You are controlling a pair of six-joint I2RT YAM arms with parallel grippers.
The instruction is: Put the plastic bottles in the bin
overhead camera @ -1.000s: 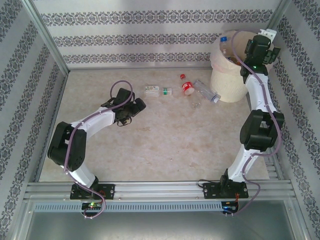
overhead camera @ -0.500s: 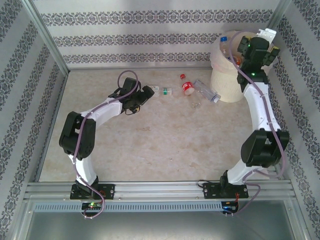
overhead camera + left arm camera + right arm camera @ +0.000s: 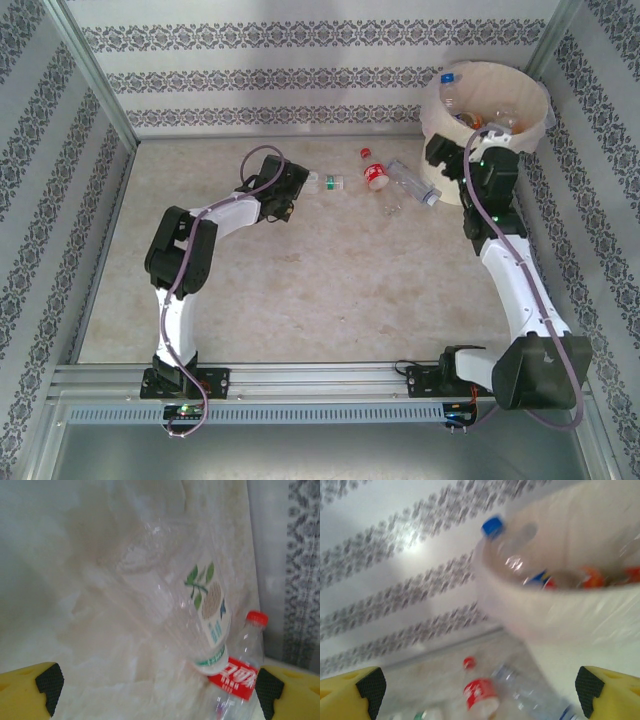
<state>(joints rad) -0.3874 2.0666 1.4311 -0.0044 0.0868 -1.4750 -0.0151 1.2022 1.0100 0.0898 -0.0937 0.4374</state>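
3 bottles on counter [image 3: 300,300]: green-label bottle [image 3: 328,183], red-label bottle [image 3: 376,176], clear blue-capped bottle [image 3: 412,184], all lying flat.
Bin [image 3: 505,80]: far right corner; binned bottles [image 3: 455,95] inside.
Left fingers [image 3: 49,682]: wide apart, empty, at green-label bottle.
Right fingers [image 3: 370,687]: wide apart, empty, beside bin wall.

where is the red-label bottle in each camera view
top external: red-label bottle lying at the upper middle of the table, left of the bin.
left wrist: lower right, just past the green-leaf bottle.
right wrist: bottom centre, below the bin.
shared landmark: the patterned wall beyond it.
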